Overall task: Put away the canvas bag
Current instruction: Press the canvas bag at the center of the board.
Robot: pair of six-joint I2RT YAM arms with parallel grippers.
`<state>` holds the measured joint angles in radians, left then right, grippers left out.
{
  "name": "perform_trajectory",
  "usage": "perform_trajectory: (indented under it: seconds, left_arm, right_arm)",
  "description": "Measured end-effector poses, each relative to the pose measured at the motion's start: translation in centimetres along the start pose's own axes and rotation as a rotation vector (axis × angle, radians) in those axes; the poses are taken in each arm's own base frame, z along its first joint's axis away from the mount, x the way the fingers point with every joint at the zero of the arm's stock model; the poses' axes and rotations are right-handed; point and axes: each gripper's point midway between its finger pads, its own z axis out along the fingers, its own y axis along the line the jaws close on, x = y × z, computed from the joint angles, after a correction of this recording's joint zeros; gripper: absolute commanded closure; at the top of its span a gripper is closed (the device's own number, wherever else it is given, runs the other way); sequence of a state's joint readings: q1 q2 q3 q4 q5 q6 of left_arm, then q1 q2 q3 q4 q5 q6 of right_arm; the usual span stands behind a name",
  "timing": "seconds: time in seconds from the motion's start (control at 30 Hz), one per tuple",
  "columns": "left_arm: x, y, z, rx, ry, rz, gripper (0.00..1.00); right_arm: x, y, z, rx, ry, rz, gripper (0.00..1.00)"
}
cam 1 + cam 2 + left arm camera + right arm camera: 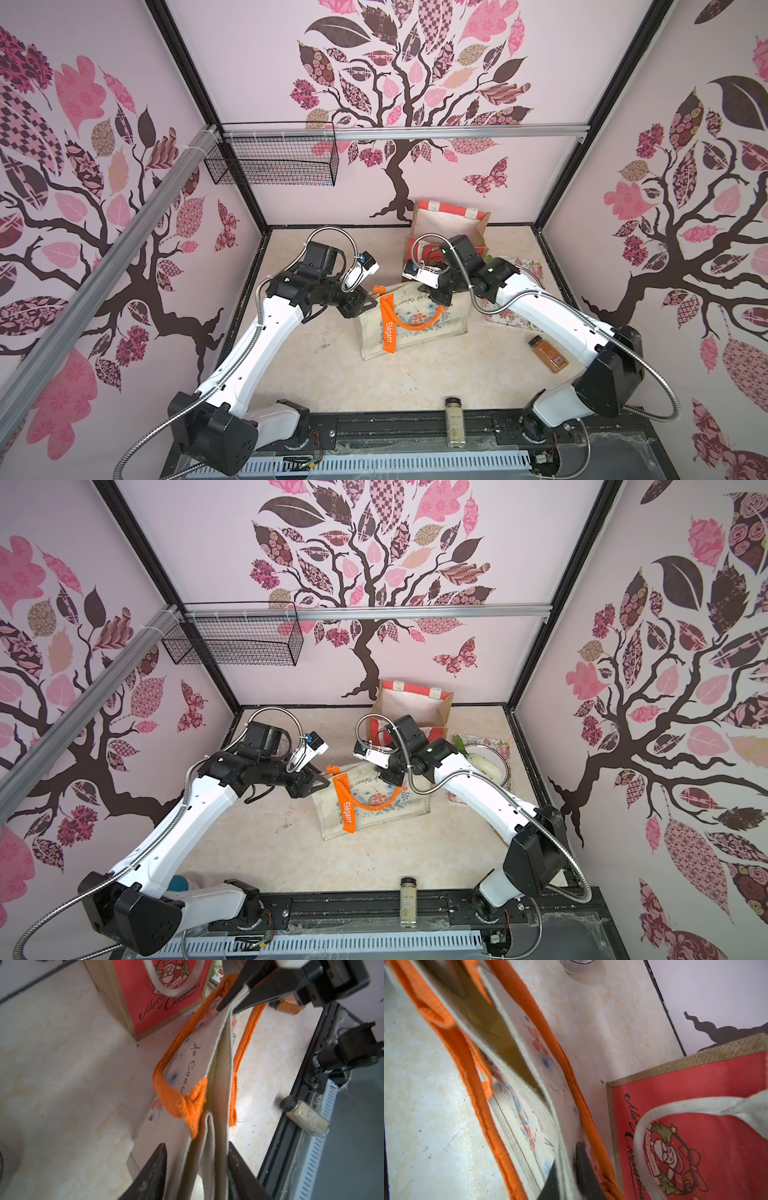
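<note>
Canvas bag (pixel 436 336) mid-worktop (pixel 332 374), a gripper at each end.
Left wrist view only: right gripper (pixel 226 1009) pinches rim (pixel 225 1047); left gripper (pixel 196 1144) straddles it, jaws apart. Top views hide both.

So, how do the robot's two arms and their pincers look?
Both the left arm and right arm have white shells with black joints and silver ribbed cables. The left pincer and right pincer have black, pointed, wedge-shaped fingers.
</note>
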<state>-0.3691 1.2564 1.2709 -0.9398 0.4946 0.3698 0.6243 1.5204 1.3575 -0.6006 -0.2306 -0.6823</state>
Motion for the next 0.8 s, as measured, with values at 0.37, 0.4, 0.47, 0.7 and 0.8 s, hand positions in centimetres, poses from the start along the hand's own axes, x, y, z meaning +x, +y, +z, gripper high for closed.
perform_trajectory:
  seconds: [0.37, 0.4, 0.47, 0.7, 0.8]
  left_arm:
    - [-4.6, -3.4, 0.5, 0.039, -0.072, 0.167, 0.19]
    - [-4.9, -3.3, 1.1, 0.047, -0.073, 0.169, 0.18]
    - [-4.9, -3.2, 2.7, 0.065, -0.051, 0.173, 0.18]
    - [-4.1, -3.0, 6.9, 0.105, 0.021, 0.165, 0.20]
    - [-4.3, -2.9, 7.2, 0.095, 0.016, 0.169, 0.31]
  right_arm:
    - [0.5, 0.9, 0.2, -0.007, -0.066, 0.054, 0.86]
    - [0.5, 1.0, 0.1, -0.006, -0.077, 0.058, 0.85]
    - [0.4, 1.1, -0.1, -0.004, -0.097, 0.068, 0.85]
    - [0.4, 1.7, -0.4, -0.022, -0.144, 0.109, 0.84]
    - [0.2, 1.5, -0.4, -0.020, -0.159, 0.130, 0.83]
